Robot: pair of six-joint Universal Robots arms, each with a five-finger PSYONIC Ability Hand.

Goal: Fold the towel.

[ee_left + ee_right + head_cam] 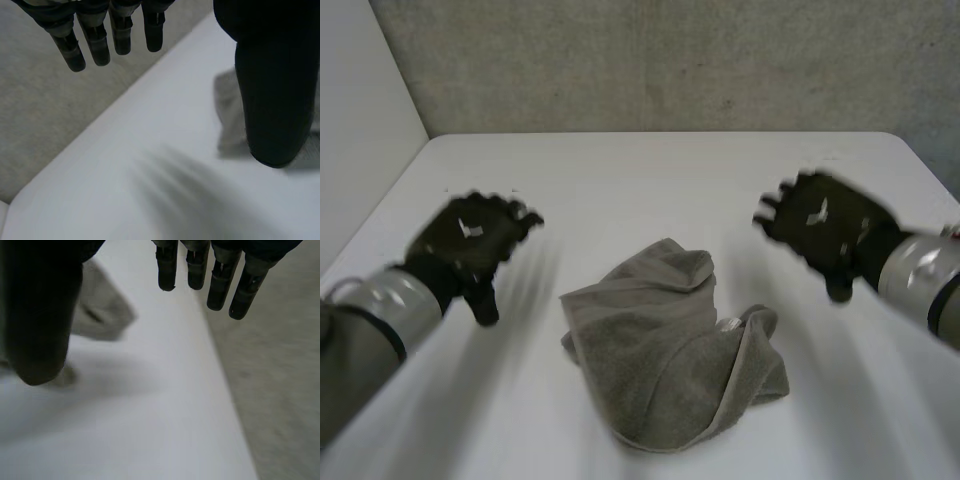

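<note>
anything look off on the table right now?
Only the towel: it lies in a rumpled heap in the middle of the table, with its edges turned over, not spread flat. The left hand and right hand are open on either side, not touching it. No spill or damage shows.

Nothing legible

I could read no word, number or brand anywhere; the small white mark on the back of my left hand (470,240) and of my right hand (825,225) was too blurred to make out.
</note>
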